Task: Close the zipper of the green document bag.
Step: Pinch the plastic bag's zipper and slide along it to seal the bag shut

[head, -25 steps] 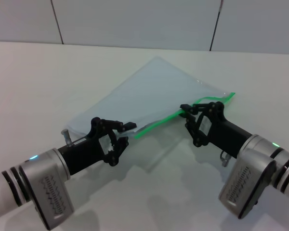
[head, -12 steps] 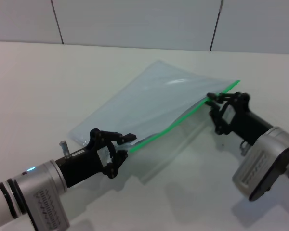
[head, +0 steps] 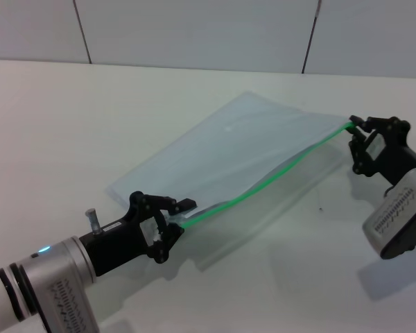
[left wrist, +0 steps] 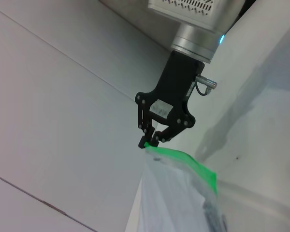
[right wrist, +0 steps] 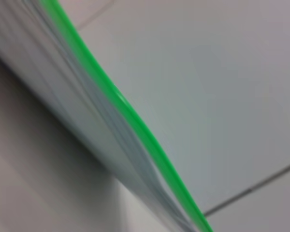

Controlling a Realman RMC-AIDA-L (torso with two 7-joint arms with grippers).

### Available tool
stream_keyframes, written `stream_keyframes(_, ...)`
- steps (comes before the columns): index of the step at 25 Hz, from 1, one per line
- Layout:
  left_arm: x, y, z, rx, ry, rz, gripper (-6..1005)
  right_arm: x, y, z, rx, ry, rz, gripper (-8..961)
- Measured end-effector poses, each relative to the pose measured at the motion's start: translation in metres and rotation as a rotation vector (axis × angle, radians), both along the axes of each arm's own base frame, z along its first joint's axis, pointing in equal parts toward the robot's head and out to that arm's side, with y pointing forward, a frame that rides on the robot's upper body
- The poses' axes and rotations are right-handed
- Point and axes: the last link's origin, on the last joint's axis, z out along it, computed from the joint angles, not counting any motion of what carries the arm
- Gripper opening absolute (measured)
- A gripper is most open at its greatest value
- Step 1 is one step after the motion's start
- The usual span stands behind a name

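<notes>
Zipper (head: 263,187) spans the raised near edge of the green document bag (head: 229,149), left gripper (head: 175,216) pinched on its near corner, right gripper (head: 355,128) apparently clamped on the far end; thin, floppy, slippery film, best held by the stiffer strip.

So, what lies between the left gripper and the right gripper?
In the head view, the zipper of the green document bag spans from the left gripper to the right gripper; each grips one end.

plain white table (head: 69,125), green document bag (head: 229,152) lying on it
</notes>
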Motion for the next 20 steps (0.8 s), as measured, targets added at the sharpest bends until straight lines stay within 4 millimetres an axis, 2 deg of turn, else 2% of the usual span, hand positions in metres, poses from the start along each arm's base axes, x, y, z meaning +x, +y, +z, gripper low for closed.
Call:
stream_keyframes(13, -0.001, 0.003, 0.003, 0.016, -0.004, 0.010, 55, 0.009, 0.003, 0.012, 0.068, 0.037, -0.059, 90)
stream_keyframes(15, -0.001, 0.009, 0.008, 0.052, -0.022, 0.031, 54, 0.013, 0.005, 0.019, 0.117, 0.075, -0.097, 91)
stream_keyframes(16, -0.001, 0.011, 0.011, 0.071, -0.034, 0.043, 54, 0.020, 0.005, 0.030, 0.192, 0.132, -0.146, 92)
stream_keyframes(17, -0.001, 0.015, 0.015, 0.102, -0.054, 0.061, 54, 0.020, 0.005, 0.030, 0.192, 0.132, -0.146, 92)
stream_keyframes(19, 0.000, 0.023, 0.028, 0.175, -0.121, 0.094, 78, 0.026, 0.004, 0.041, 0.274, 0.191, -0.189, 93)
stream_keyframes(20, 0.000, 0.023, 0.028, 0.175, -0.121, 0.094, 89, 0.029, 0.003, 0.048, 0.321, 0.223, -0.203, 94)
